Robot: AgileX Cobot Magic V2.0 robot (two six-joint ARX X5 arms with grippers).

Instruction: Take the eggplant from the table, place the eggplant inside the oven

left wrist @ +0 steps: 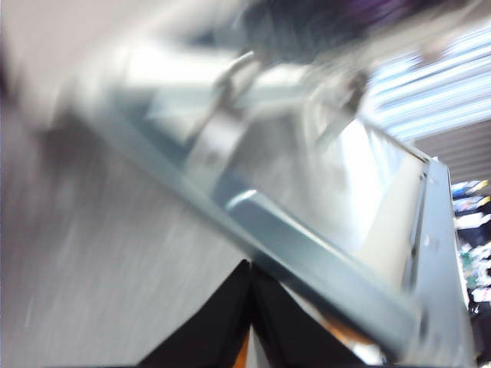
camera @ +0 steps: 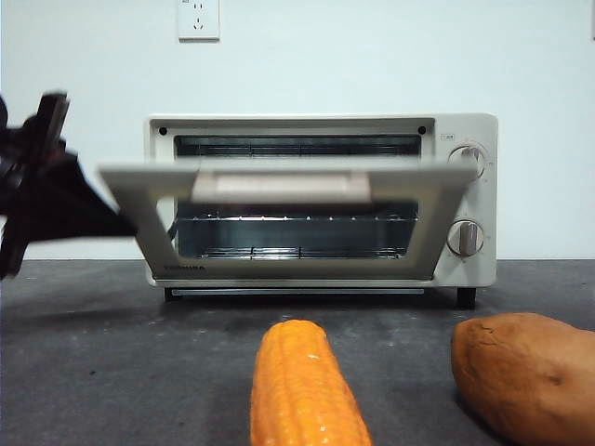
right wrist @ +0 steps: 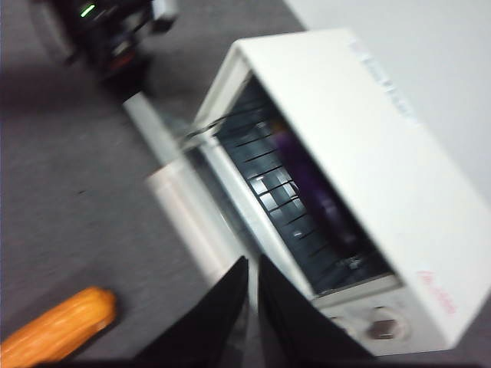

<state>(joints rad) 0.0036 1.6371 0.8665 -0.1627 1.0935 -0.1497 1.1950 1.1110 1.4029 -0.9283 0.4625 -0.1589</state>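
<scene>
Left gripper (camera: 125,223), its jaws pressed together and empty, sits at the edge of the half-raised oven door (camera: 279,184). Right gripper (right wrist: 252,264), likewise closed on nothing, hangs above the tabletop (camera: 112,353) facing the oven (right wrist: 368,161). Inside, the eggplant (right wrist: 303,180) lies on the wire rack, blurred. It looks firm, glossy and probably slippery, moderately light; mid-body seems the surest hold. Corn (camera: 302,390) and sweet potato (camera: 525,372) lie in front.
</scene>
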